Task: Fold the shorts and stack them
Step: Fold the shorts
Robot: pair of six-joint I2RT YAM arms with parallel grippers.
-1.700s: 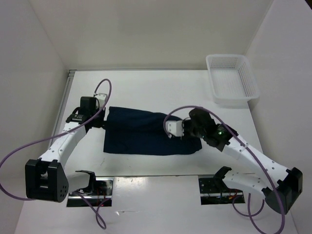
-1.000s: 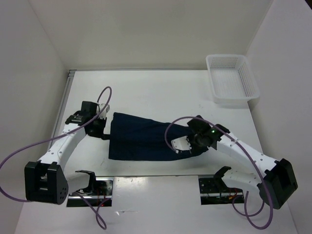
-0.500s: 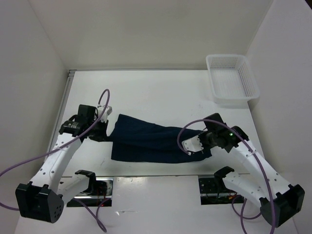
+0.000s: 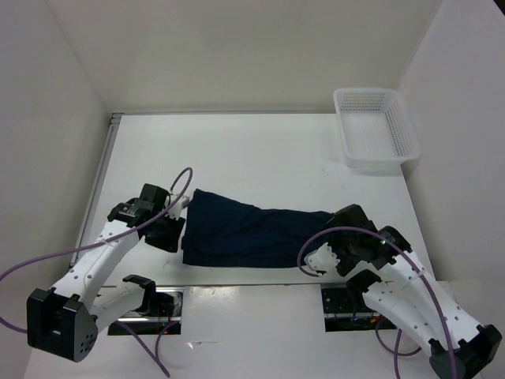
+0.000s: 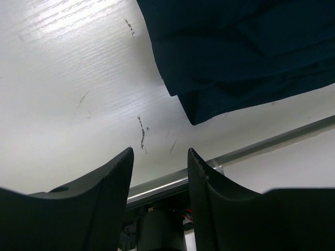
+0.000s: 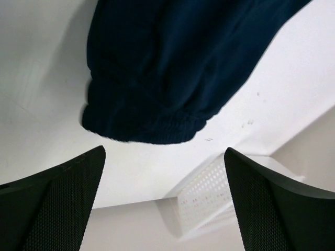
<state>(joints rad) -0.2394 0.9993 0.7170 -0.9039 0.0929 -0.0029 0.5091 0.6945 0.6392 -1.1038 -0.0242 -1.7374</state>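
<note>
Left claw (image 5: 159,152), right claw (image 6: 165,151) flank the shorts (image 4: 252,229), open.

On the left: reaching forward and inward from the near-left base, bent at the wrist, with the left claw (image 4: 175,229) (image 5: 159,152) low, fingers parted by a narrow gap, gripping nothing. On the right: angled inward from the near-right base, elbow bent, with the right claw (image 4: 319,254) (image 6: 163,151) spread wide, empty.

One pair of shorts (image 4: 252,229), one mesh basket (image 4: 377,164), one table (image 4: 252,150), two robot arms (image 4: 102,254) (image 4: 414,296).
</note>
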